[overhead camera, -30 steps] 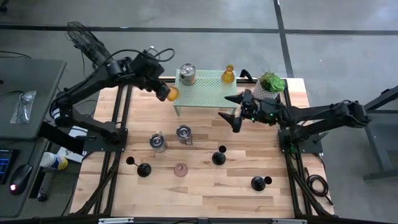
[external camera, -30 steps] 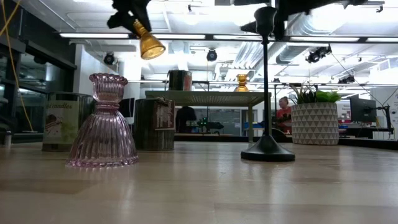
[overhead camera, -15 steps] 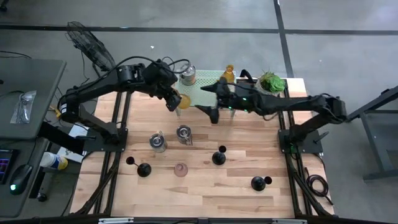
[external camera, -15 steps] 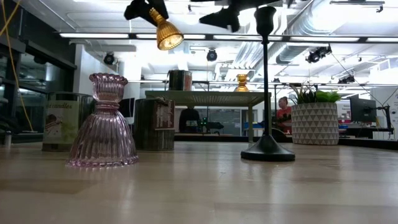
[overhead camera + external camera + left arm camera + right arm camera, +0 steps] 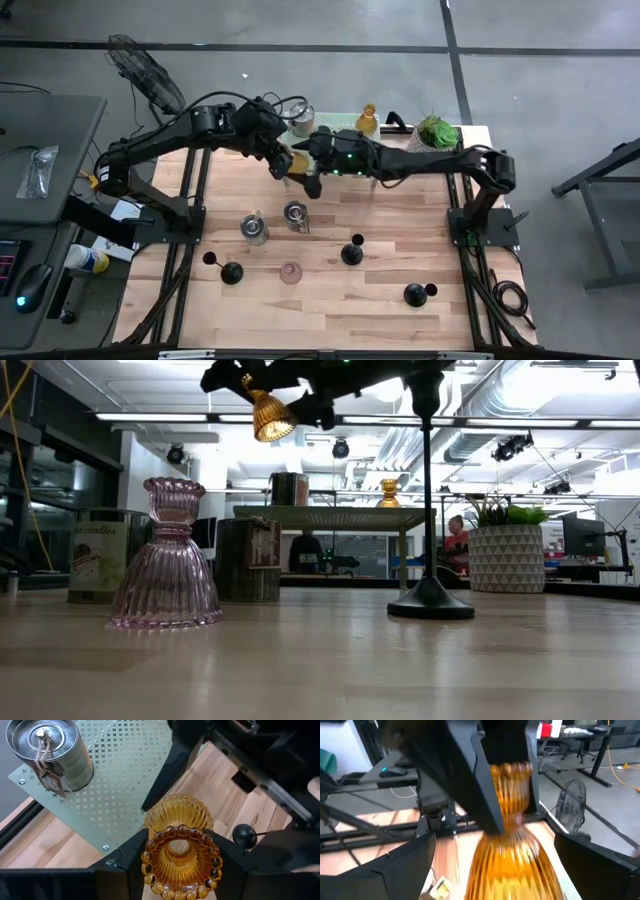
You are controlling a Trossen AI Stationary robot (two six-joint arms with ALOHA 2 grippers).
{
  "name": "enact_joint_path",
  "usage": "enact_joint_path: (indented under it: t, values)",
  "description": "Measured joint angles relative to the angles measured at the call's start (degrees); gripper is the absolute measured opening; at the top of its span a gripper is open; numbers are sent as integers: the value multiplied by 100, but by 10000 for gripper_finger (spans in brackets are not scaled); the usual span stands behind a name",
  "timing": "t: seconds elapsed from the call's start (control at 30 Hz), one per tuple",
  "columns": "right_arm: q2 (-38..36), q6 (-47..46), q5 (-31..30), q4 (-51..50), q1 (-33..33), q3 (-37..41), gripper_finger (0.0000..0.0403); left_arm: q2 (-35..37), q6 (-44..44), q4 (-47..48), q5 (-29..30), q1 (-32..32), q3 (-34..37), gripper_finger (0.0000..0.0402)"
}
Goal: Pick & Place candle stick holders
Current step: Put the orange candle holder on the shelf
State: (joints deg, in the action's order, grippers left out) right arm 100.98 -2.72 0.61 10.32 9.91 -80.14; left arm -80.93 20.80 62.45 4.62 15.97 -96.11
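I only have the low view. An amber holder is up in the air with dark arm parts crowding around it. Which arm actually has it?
Observer: The left end effector is shut on the amber holder; the left wrist view shows a finger on each side of it.
Operator: And the right arm?
Observer: It reaches across the table. The right end effector is open, its fingers spread to either side of that same holder.
Operator: What is underneath?
Observer: A corner of the pale green rack, next to the wooden table.
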Motion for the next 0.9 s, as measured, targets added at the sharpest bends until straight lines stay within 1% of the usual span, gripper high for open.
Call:
enact_joint_path:
  t: [0.2,0.33,0.4,0.5,0.77,0.9]
  values:
    - [356,0,5,4,4,-391,400,0,-4,0,-2,0,0,162]
    - [359,0,91,-48,18,-404,398,0,-4,-2,-2,0,0,162]
    - [359,0,89,-120,27,-404,391,0,-9,0,-2,0,1,162]
    - [359,0,89,-76,39,-402,366,0,-11,0,-2,0,0,162]
    - [359,0,84,40,37,-404,273,0,-11,0,-39,0,1,162]
    - [359,-2,76,187,37,-404,235,4,-11,0,-83,0,0,162]
